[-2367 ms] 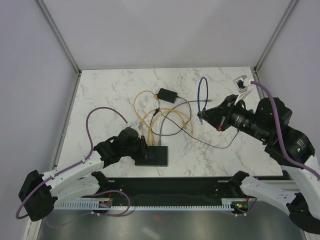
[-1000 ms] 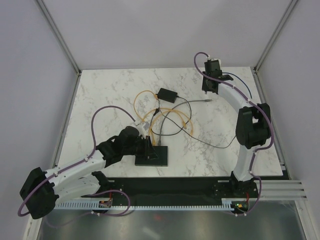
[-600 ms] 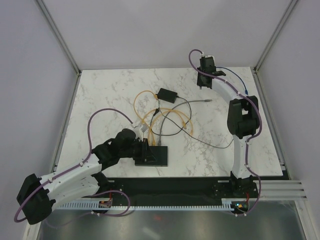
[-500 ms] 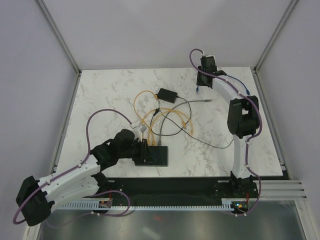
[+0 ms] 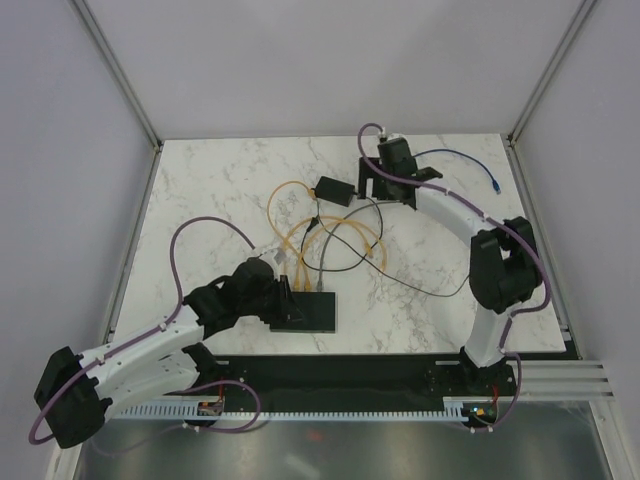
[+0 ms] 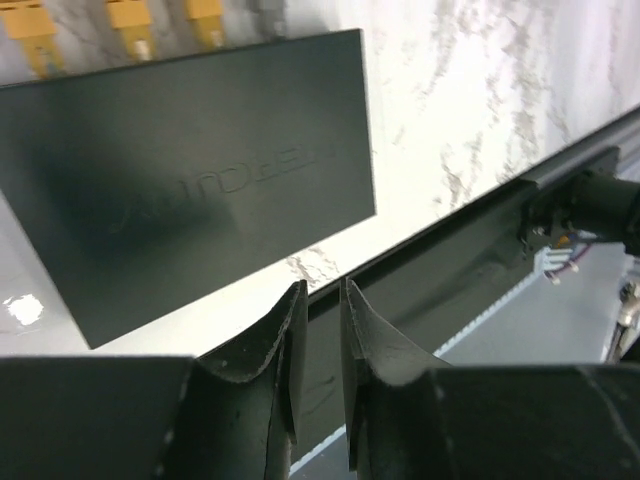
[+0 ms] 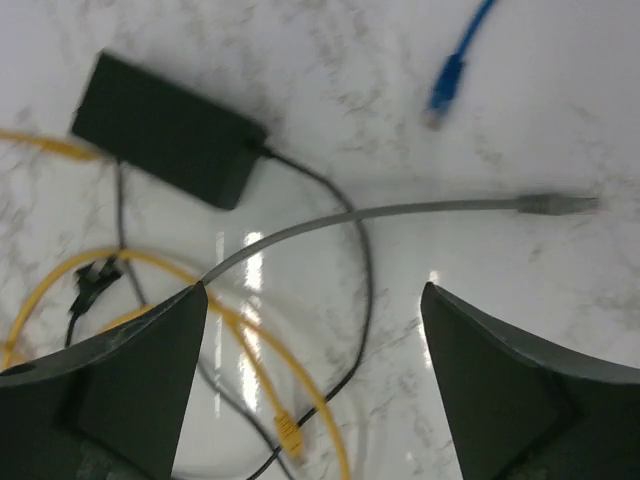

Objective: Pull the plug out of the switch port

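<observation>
The switch point(image 5: 308, 313) point(image 6: 200, 170) is a flat black box near the table's front edge. Yellow plugs point(image 6: 130, 22) sit in its far edge, their yellow cables point(image 5: 340, 235) looping behind it. My left gripper point(image 5: 284, 300) point(image 6: 320, 300) hovers at the switch's left end; its fingers stand a narrow gap apart with nothing between them. A blue cable point(image 5: 470, 158) lies loose at the back right, its plug point(image 5: 497, 184) point(image 7: 445, 88) free on the marble. My right gripper point(image 5: 383, 190) point(image 7: 312, 288) is wide open and empty above the cables.
A smaller black box point(image 5: 335, 190) point(image 7: 165, 125) with thin black leads lies behind the yellow loops. A grey cable point(image 7: 400, 210) ends in a loose plug point(image 7: 545, 203). A loose yellow plug point(image 7: 288, 432) lies below the right gripper. White walls close in the table.
My right gripper has opened, let go of the blue cable and swung left to just right of the small black box. The blue cable now lies on the table. The left arm barely shifted.
</observation>
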